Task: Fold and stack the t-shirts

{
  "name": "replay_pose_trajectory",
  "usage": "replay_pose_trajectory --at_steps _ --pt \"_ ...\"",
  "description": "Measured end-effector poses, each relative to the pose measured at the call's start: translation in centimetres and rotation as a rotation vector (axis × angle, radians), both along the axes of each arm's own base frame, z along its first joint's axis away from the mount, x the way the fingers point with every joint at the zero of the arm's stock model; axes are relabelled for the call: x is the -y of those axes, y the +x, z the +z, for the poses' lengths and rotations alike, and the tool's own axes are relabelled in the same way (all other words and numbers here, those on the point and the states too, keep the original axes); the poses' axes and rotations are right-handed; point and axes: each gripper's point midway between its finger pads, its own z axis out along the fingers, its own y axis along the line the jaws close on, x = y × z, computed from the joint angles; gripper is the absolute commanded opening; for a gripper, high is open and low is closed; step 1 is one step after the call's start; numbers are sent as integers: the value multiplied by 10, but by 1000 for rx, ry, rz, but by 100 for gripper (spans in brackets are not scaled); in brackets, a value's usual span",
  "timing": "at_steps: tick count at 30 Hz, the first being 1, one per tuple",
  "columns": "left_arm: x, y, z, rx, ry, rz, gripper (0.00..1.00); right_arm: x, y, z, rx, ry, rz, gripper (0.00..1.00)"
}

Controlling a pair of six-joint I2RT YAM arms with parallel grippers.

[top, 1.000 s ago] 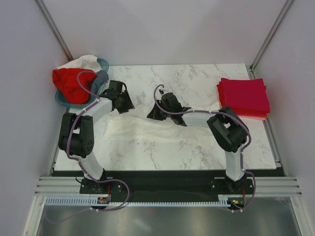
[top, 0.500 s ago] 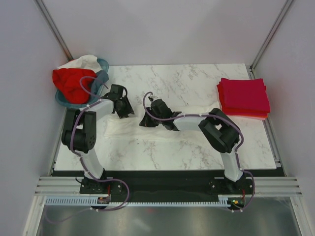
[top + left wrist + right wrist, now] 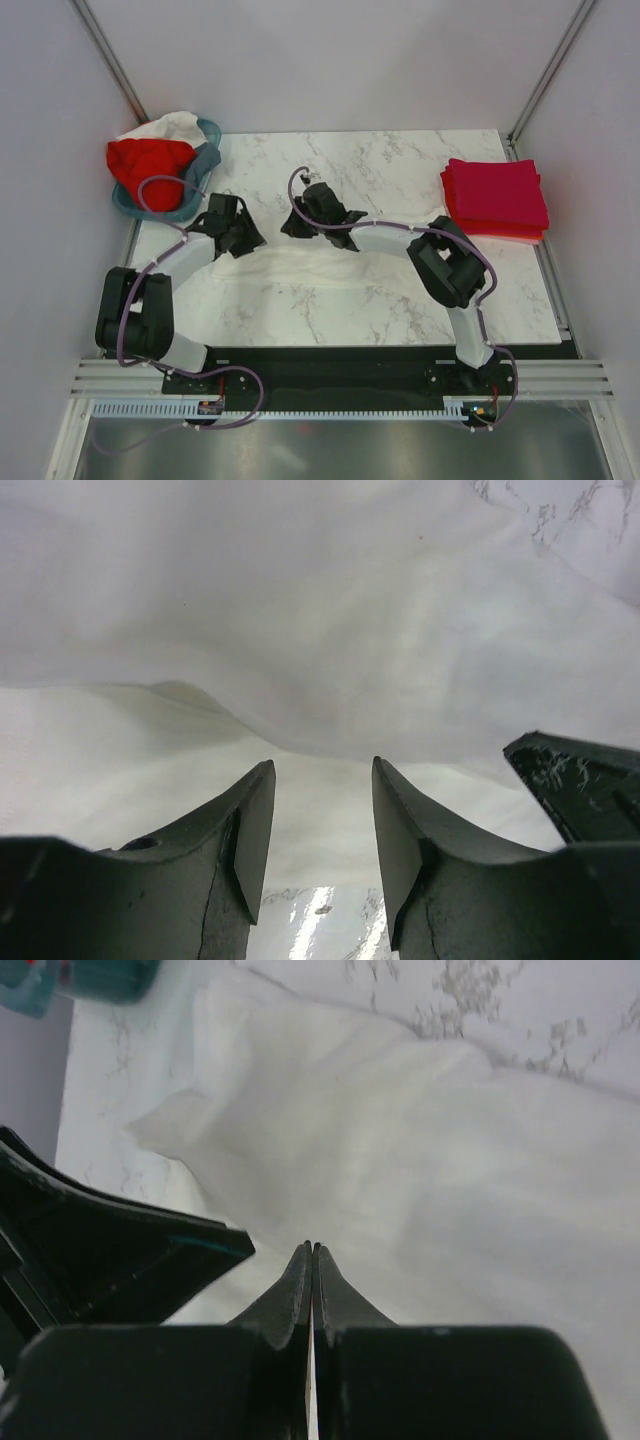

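White cloth takes up most of what we see: the large white t-shirt (image 3: pixel 300 268) lies in a long band on the marble surface (image 3: pixel 400 170), between our 2 arms. Our left jaws stand partly open over its left end, with nothing between them. Our right jaws are pressed fully together at its far edge; we cannot tell whether any cloth is caught there. 1 stack of folded red t-shirts (image 3: pixel 495 195) rests at the surface's right edge. Another red t-shirt (image 3: pixel 150 165) sits in the teal basket (image 3: pixel 207 135).
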Motion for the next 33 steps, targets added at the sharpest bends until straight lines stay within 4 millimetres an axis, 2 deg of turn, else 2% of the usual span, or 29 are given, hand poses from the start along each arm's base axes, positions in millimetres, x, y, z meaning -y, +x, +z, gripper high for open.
replay_pose_trajectory --at_steps 3,6,10,14,19,25,29,31,33 --pt "-3 3 8 30 -6 11 50 -12 18 15 34 29 -8 0" --pt "-8 9 12 39 -8 31 50 -19 23 6 26 33 -2 0" --pt "-16 25 26 77 -9 72 50 -18 13 -26 -33 -1 15 0" --pt "-22 47 34 100 -6 106 50 -13 -11 -53 -95 -27 30 0" --pt "-26 62 21 73 14 125 47 -23 -31 -53 -98 -1 55 0" --pt "-28 51 1 35 19 133 46 -24 -37 -47 -85 -10 63 0" --pt "-31 19 -15 19 2 155 39 -23 -35 -43 -72 -14 59 0" --pt "-32 4 -18 25 -11 169 34 -22 -34 -44 -72 -19 57 0" --pt "-33 -4 -15 51 -24 178 26 -20 -33 -45 -74 -26 53 0"
